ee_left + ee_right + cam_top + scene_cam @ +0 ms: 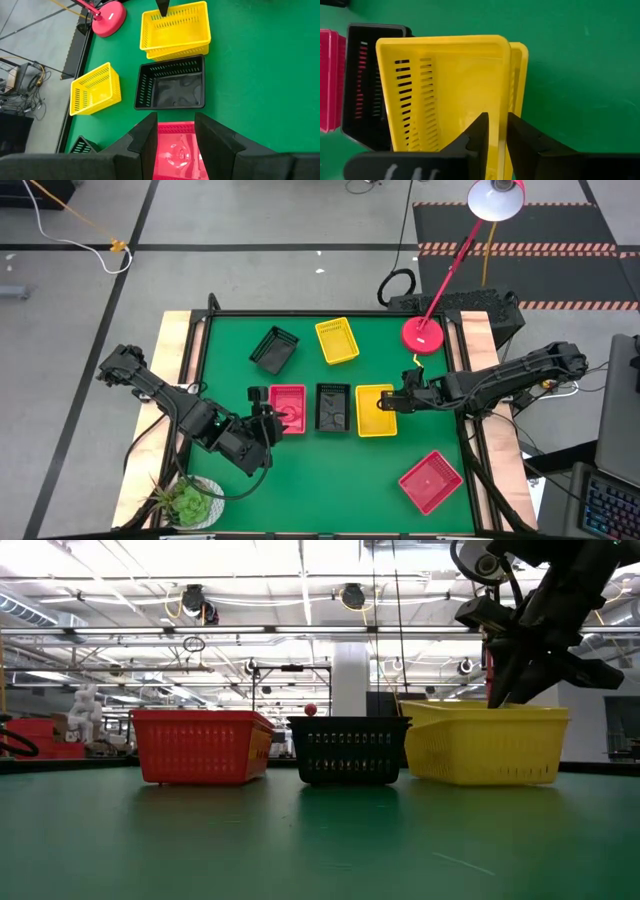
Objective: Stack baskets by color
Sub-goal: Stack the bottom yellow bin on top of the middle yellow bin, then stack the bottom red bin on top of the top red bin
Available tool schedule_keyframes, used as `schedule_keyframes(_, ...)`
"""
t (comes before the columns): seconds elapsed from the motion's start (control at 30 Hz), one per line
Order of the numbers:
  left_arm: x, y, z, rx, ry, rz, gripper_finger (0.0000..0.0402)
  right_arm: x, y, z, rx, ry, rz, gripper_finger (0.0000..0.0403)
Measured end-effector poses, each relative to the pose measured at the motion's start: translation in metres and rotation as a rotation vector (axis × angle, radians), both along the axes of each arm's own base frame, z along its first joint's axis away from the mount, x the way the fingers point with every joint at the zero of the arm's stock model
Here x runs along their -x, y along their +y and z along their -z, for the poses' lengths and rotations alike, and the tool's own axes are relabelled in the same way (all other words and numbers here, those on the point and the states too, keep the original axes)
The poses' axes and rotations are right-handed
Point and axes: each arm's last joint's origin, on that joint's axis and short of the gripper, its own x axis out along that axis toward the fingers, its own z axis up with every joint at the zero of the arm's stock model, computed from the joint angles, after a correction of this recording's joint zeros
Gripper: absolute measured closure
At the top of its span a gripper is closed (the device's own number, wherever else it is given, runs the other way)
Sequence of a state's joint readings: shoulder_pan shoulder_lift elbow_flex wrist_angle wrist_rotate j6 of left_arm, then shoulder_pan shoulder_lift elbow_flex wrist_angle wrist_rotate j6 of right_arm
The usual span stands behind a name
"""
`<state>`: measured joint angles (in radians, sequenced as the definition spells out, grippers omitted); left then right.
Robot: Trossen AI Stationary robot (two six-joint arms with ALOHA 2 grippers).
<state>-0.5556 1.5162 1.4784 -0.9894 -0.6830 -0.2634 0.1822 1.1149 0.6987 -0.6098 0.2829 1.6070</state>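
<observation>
At frame centre-right, the right gripper point(397, 402) straddled the upper yellow basket's point(376, 409) rim, jaws narrowly parted, grip uncertain; it should open fully before lifting away.

— What is on the green table point(330, 470)?

— Under the right gripper point(392, 404) sits a yellow stack point(375, 412). Just past it are a black basket point(333, 406) and a red basket point(288, 408). Farther off lie a tilted black basket point(274, 349), a yellow basket point(337, 340) and the lamp base point(424, 334).

— Anything else?

— Another red basket point(430, 481), nearer the front edge.
</observation>
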Motion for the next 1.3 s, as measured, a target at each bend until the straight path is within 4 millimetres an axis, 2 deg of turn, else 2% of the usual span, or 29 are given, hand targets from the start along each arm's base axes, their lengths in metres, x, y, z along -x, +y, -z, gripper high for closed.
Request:
schedule_keyframes(0.27, 0.0, 0.0, 0.0, 0.001, -0.001, -0.001, 0.027, -0.0001, 0.0, -0.0001, -0.002, -0.002, 0.003, 0.0328)
schedule_keyframes(0.93, -0.0016, -0.001, -0.0011, 0.016, -0.022, -0.002, 0.027, -0.0004, 0.0017, 0.0001, -0.045, 0.005, -0.034, 0.0326)
schedule_keyframes(1.3, -0.0015, -0.0012, -0.0011, 0.018, -0.019, 0.001, 0.027, 0.0071, 0.0047, -0.0016, -0.164, 0.058, -0.116, 0.0328)
